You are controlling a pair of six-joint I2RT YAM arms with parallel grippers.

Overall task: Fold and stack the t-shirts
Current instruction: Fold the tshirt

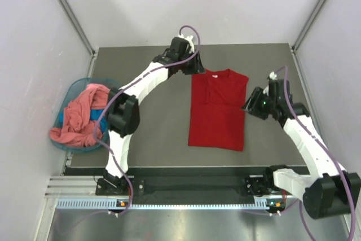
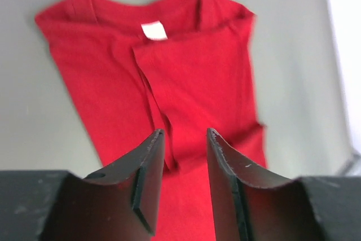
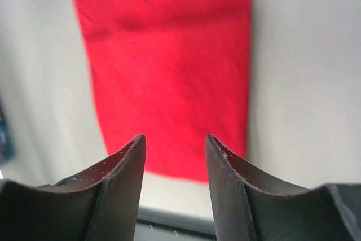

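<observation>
A deep red t-shirt (image 1: 217,111) lies flat on the dark table, its sides folded in to make a long rectangle, with the neck at the far end. The white neck label (image 2: 154,30) shows in the left wrist view. My left gripper (image 1: 197,70) hovers at the shirt's far left corner, open (image 2: 185,134) and holding nothing. My right gripper (image 1: 249,104) sits just off the shirt's right edge, also open (image 3: 175,137) and holding nothing, with the red cloth (image 3: 169,55) ahead of it. A salmon-pink t-shirt (image 1: 79,118) lies crumpled in the basket at the left.
A teal plastic basket (image 1: 76,84) stands at the table's left edge against the wall. Grey walls close in the table on the left, back and right. A metal rail (image 1: 186,187) with the arm bases runs along the near edge.
</observation>
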